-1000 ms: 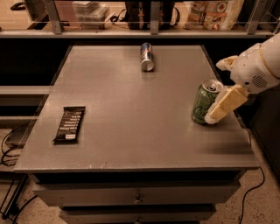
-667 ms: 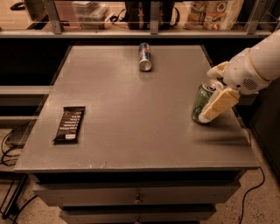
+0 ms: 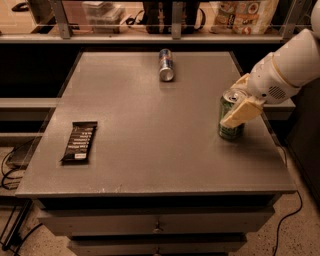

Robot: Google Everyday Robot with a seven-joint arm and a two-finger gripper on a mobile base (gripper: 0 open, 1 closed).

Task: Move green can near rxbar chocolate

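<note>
The green can (image 3: 230, 131) stands upright on the right side of the grey table (image 3: 150, 150). My gripper (image 3: 231, 103) reaches in from the right and is closing on the can, one cream finger (image 3: 241, 113) across its front and the other behind its silver top. The rxbar chocolate (image 3: 80, 141), a flat black wrapper with white text, lies near the table's left edge, far from the can.
A slim blue-and-silver can (image 3: 166, 65) lies on its side at the table's back middle. A shelf with bags and boxes (image 3: 240, 12) runs behind the table. Drawers (image 3: 157, 225) sit below the front edge. Cables lie on the floor at left.
My gripper closed in around the green can, and the can shifted a little to the left and stands straighter. The bar has not moved, but the slim can has rolled slightly to the left.
</note>
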